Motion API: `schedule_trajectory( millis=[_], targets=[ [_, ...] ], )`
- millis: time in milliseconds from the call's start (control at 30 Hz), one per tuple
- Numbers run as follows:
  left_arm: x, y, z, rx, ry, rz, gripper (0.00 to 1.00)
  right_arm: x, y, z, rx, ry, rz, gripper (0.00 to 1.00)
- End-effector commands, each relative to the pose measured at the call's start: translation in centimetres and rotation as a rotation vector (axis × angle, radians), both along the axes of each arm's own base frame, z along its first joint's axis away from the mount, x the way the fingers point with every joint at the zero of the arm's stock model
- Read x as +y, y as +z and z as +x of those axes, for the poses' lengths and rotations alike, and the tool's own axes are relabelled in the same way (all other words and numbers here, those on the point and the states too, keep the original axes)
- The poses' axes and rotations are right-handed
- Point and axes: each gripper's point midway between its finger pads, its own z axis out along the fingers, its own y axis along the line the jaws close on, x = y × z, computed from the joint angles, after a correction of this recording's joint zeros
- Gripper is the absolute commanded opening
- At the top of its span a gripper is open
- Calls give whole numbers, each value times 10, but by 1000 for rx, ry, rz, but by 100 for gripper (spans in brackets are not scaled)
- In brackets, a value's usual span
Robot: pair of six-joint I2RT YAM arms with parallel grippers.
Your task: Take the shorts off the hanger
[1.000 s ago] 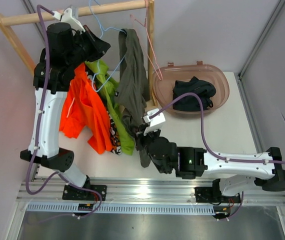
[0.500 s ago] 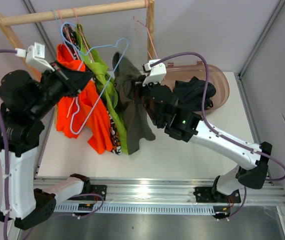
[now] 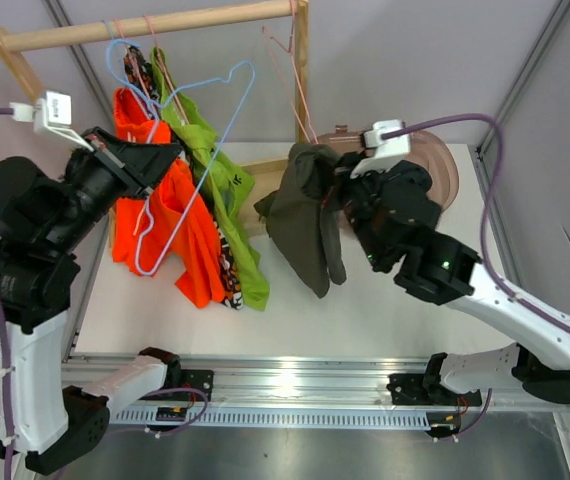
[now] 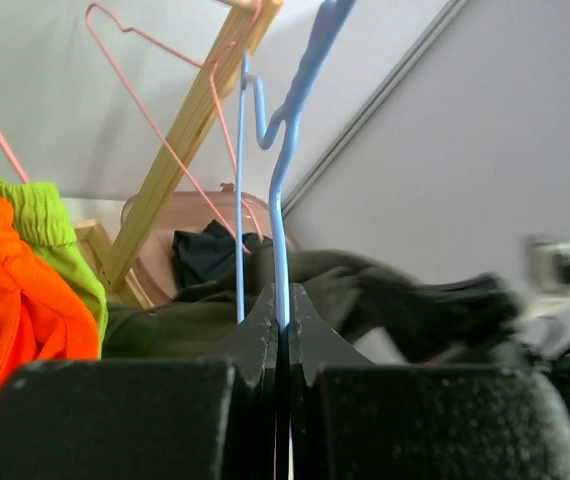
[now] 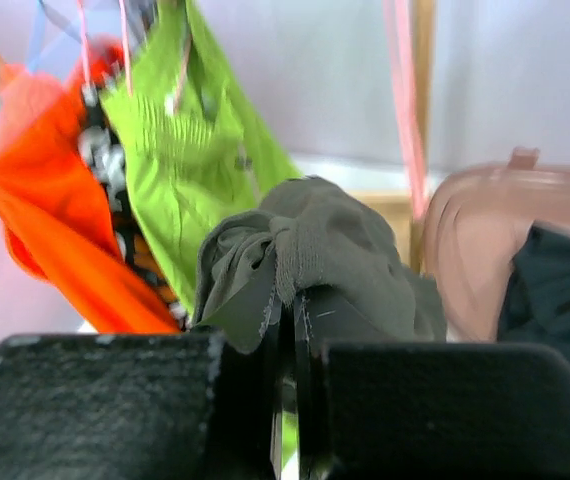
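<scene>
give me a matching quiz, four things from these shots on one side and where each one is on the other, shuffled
1 dark olive shorts
2 blue hanger
3 navy shorts
4 lime green shorts

a in the basket
b pinched by the left gripper
c hanging below the wooden rail
d clamped in the right gripper

Pairs: 1-d, 2-b, 3-a, 4-c
</scene>
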Motion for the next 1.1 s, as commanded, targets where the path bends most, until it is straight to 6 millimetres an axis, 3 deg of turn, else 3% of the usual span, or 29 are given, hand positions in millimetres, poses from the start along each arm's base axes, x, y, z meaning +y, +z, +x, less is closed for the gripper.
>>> schedule_trajectory(
  millis=[0, 100, 200, 233, 267, 300, 333, 467, 567, 733, 867, 900, 933, 967, 1000, 1033, 1067],
  targets=[
    [-1, -9, 22, -13, 30, -37, 0, -57, 76, 3, -172, -104, 105, 0],
    [0, -28, 38, 26, 58, -17, 0, -78, 117, 28, -233, -157, 96, 0],
    [2, -36, 46, 35, 78, 12, 0, -84, 139, 45, -277, -171, 74, 0],
    [4, -37, 48, 35, 91, 19, 0, -103, 160, 49, -317, -213, 93, 0],
    [5, -38, 49, 33, 96, 25, 0, -95, 159, 63, -321, -207, 71, 0],
    [6, -38, 51, 31, 104, 33, 0, -100, 165, 70, -337, -224, 76, 0],
    [7, -42, 53, 36, 112, 41, 0, -114, 170, 82, -352, -273, 78, 0],
    [7, -48, 59, 33, 121, 65, 0, -136, 187, 125, -418, -342, 112, 0],
    [7, -55, 63, 41, 125, 90, 0, -158, 189, 155, -423, -386, 129, 0],
    [6, -65, 76, 52, 131, 116, 0, -191, 181, 184, -419, -437, 155, 0],
    [2, -74, 89, 72, 127, 118, 0, -198, 136, 208, -333, -448, 157, 0],
    [1, -72, 93, 63, 127, 112, 0, -195, 89, 226, -245, -452, 118, 0],
    [-1, -73, 96, 68, 125, 107, 0, -200, 89, 219, -264, -461, 143, 0],
    [-2, -71, 99, 65, 122, 105, 0, -202, 67, 222, -228, -474, 139, 0],
    [-5, -72, 106, 65, 118, 103, 0, -202, 9, 236, -120, -486, 118, 0],
    [-5, -73, 110, 68, 120, 104, 0, -205, -9, 232, -82, -494, 125, 0],
    [-5, -60, 110, 41, 126, 95, 0, -206, -38, 236, -17, -498, 123, 3]
  ],
)
